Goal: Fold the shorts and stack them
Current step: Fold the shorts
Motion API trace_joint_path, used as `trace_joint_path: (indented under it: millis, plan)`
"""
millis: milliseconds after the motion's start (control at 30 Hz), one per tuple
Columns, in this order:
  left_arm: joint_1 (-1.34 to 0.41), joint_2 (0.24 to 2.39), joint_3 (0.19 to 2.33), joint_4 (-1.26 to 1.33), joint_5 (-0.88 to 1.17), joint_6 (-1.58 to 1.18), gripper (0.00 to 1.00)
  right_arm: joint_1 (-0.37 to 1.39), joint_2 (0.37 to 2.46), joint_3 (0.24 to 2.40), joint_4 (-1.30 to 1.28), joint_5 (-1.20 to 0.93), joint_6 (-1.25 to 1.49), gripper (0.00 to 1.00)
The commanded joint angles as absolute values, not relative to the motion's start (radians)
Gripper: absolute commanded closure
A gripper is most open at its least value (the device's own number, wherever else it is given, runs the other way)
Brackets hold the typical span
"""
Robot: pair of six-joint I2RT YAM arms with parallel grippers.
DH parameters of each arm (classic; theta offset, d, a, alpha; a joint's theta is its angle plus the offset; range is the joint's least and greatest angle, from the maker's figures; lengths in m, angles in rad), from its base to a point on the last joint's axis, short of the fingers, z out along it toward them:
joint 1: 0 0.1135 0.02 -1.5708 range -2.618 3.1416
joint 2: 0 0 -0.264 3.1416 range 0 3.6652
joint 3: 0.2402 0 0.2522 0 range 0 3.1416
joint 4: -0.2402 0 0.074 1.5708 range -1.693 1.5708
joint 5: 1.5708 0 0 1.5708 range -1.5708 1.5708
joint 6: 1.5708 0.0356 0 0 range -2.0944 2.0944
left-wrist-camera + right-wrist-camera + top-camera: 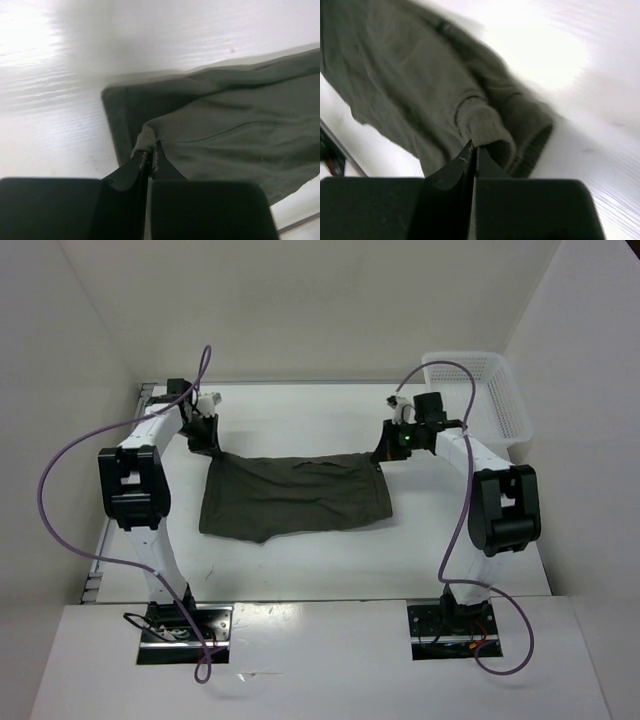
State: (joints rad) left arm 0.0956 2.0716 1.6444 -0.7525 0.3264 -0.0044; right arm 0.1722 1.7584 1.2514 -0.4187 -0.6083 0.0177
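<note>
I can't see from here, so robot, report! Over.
Left end effector shut on shorts, far corner. Right end effector shut on opposite far corner. White basket sits apart, right.

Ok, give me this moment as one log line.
shorts: spread on table | left gripper: shut on far-left corner | right gripper: shut on far-right corner | basket: far right, apart

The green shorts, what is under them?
Only the white table shows around the shorts, whose far corners are pinched by the left gripper and right gripper. What lies beneath the cloth is hidden.
</note>
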Motion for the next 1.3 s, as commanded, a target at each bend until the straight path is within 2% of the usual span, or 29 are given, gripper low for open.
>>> trace_joint_path:
  millis: [0, 167, 267, 500, 700, 833, 900, 967, 1033, 1067, 1133, 1267]
  plan:
    - [0.11, 1.954, 1.647, -0.701, 0.292, 0.0, 1.0, 0.063, 1.712, 1.283, -0.33, -0.635, 0.152, 0.99]
    - [0.11, 1.988, 1.674, -0.683, 0.272, 0.0, 1.0, 0.063, 1.753, 1.244, -0.252, -0.629, 0.225, 0.99]
    - [0.11, 2.014, 1.7, -0.683, 0.272, 0.0, 1.0, 0.063, 1.779, 1.278, -0.242, -0.553, 0.236, 0.99]
    - [0.12, 2.111, 1.842, -0.673, 0.273, 0.0, 0.99, 0.054, 1.874, 1.387, -0.233, -0.534, 0.268, 0.99]
    - [0.095, 2.273, 1.96, -0.663, 0.23, 0.0, 0.94, 0.054, 2.003, 1.54, -0.244, -0.252, 0.282, 0.99]
    - [0.072, 2.347, 1.997, -0.663, 0.21, 0.0, 0.91, 0.066, 2.062, 1.615, -0.253, -0.212, 0.282, 0.99]
    - [0.061, 2.376, 2.02, -0.663, 0.189, 0.0, 0.86, 0.092, 2.08, 1.654, -0.253, -0.161, 0.291, 0.99]
    - [0.052, 2.404, 2.045, -0.663, 0.178, 0.0, 0.83, 0.113, 2.114, 1.69, -0.253, -0.085, 0.317, 0.95]
    - [0.052, 2.422, 2.092, -0.663, 0.169, 0.0, 0.62, 0.144, 2.131, 1.71, -0.264, 0.028, 0.342, 0.69]
    - [0.052, 2.437, 2.109, -0.663, 0.169, 0.0, 0.47, 0.155, 2.131, 1.724, -0.264, 0.05, 0.342, 0.59]
    - [0.052, 2.437, 2.153, -0.672, 0.158, 0.0, 0.32, 0.182, 2.154, 1.736, -0.264, 0.104, 0.315, 0.56]
    - [0.052, 2.405, 2.166, -0.672, 0.132, 0.0, 0.19, 0.218, 2.154, 1.778, -0.273, 0.239, 0.288, 0.56]
